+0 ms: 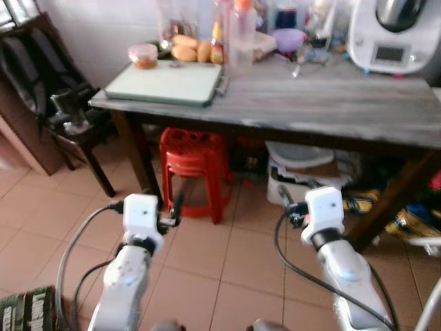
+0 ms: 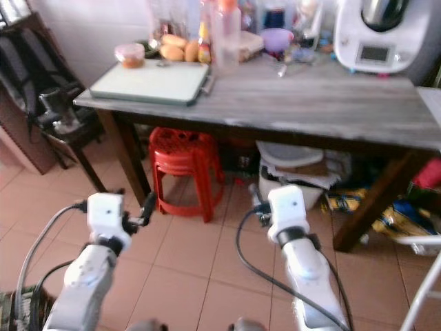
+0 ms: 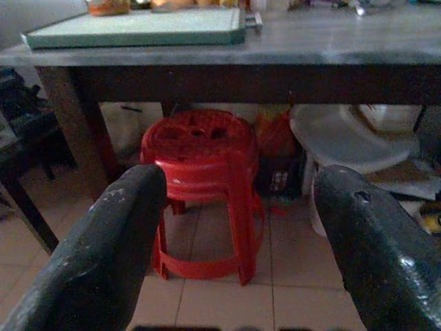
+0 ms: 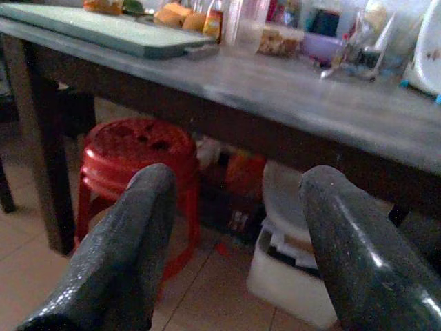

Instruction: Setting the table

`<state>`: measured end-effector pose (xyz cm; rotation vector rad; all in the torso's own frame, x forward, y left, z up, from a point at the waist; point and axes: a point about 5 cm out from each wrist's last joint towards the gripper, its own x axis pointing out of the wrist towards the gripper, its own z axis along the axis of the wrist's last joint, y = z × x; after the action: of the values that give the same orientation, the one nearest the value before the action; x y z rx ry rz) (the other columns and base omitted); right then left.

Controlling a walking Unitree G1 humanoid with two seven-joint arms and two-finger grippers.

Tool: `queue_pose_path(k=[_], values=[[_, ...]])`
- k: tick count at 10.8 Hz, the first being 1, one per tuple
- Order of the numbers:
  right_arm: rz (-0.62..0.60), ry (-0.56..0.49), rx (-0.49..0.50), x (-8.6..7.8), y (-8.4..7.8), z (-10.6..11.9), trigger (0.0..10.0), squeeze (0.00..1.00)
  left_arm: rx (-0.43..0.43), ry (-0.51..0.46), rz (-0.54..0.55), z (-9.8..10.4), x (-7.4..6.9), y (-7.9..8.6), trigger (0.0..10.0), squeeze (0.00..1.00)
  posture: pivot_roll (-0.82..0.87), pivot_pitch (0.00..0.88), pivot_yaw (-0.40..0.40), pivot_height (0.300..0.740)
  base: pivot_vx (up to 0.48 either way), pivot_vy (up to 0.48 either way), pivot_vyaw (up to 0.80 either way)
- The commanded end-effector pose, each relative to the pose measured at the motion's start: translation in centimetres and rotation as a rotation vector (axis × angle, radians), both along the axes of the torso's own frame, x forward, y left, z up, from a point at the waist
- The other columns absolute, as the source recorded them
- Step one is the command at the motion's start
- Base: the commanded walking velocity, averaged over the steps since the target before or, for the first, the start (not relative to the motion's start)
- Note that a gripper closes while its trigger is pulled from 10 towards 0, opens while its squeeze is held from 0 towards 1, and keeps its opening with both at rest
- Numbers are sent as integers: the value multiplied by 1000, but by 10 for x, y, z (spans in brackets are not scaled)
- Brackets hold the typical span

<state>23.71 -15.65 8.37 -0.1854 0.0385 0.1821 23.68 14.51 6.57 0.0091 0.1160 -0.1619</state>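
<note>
On the wooden table [image 1: 331, 103], at its left end, lies the pale green tray [image 1: 165, 84]: stiff, flat, probably light and slick, best gripped by its handle. My left gripper [image 3: 234, 227] and right gripper [image 4: 231, 234] gape wide, empty, short of the table. Clutter along its back edge blurs together.

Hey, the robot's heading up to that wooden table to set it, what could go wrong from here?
1. The red stool and white bin sit under the table; walking closer may bump them.
2. The back edge is crowded with bottles and a white kitchen machine; a reaching arm may topple something.
3. The left gripper and right gripper hang open below the tabletop; raising them late may strike the table edge.
</note>
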Motion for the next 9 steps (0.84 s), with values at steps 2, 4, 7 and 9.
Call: queue_pose_path(k=[2, 4, 7, 9], values=[[-77, -57, -42, 6, 6, 8, 10000, 0, 10, -43, 11, 12, 7, 4, 10000, 0, -58, 25, 48, 740, 0, -345, 0], [-221, -33, -88, 10, -7, 3, 10000, 0, 5, -49, 25, 15, 9, 6, 10000, 0, -60, 40, 41, 740, 0, -358, 0], [-248, 35, 6, 0, -18, -4, 10000, 1000, -6, -31, -3, 13, 1, -1, 10000, 0, -64, 83, 23, 740, 0, -351, 0], [-267, 2, 9, 4, -15, 0, 10000, 1000, -12, -19, -3, 12, -4, -2, 10000, 0, -57, 96, 23, 740, 0, -347, 0]])
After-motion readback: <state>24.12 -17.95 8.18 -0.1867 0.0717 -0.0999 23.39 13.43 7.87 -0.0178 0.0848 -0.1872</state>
